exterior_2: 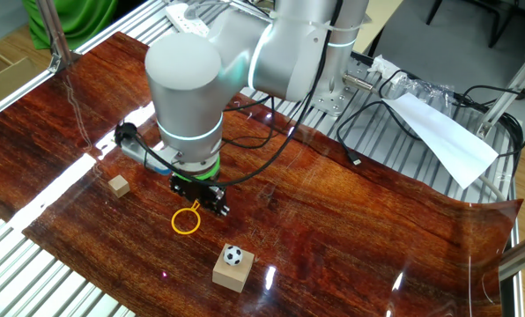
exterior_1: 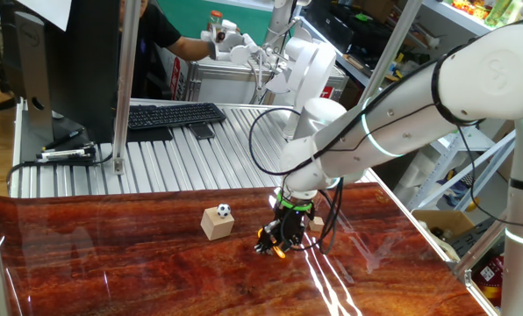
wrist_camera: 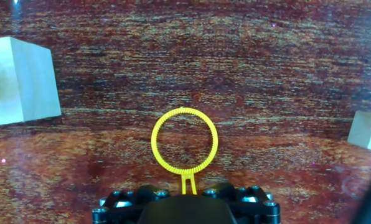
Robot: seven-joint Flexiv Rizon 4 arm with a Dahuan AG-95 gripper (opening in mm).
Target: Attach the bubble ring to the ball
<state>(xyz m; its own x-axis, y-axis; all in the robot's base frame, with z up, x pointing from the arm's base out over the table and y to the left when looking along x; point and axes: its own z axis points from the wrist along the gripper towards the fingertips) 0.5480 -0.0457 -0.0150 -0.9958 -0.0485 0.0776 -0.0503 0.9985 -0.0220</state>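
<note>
The yellow bubble ring (wrist_camera: 187, 180) lies low over the wooden table, its loop pointing away from my gripper (wrist_camera: 187, 193) and its handle running in between the jaws. The gripper (exterior_2: 208, 201) is down at table level and looks shut on the handle; the fingertips themselves are hidden under the hand. The ring's loop (exterior_2: 174, 220) shows beside the fingers, and an orange bit (exterior_1: 279, 253) shows under them. The small black-and-white ball (exterior_2: 233, 255) sits on top of a light wooden cube (exterior_2: 232, 275), a short way from the loop. In the hand view the cube (wrist_camera: 20, 78) is at the far left.
A small plain tan cube (exterior_2: 118, 186) sits on the table on the other side of the gripper; it also shows in the hand view (wrist_camera: 367, 130). A keyboard (exterior_1: 174, 114) lies on the slatted metal bench behind the board. Cables (exterior_2: 368, 132) trail near the arm's base.
</note>
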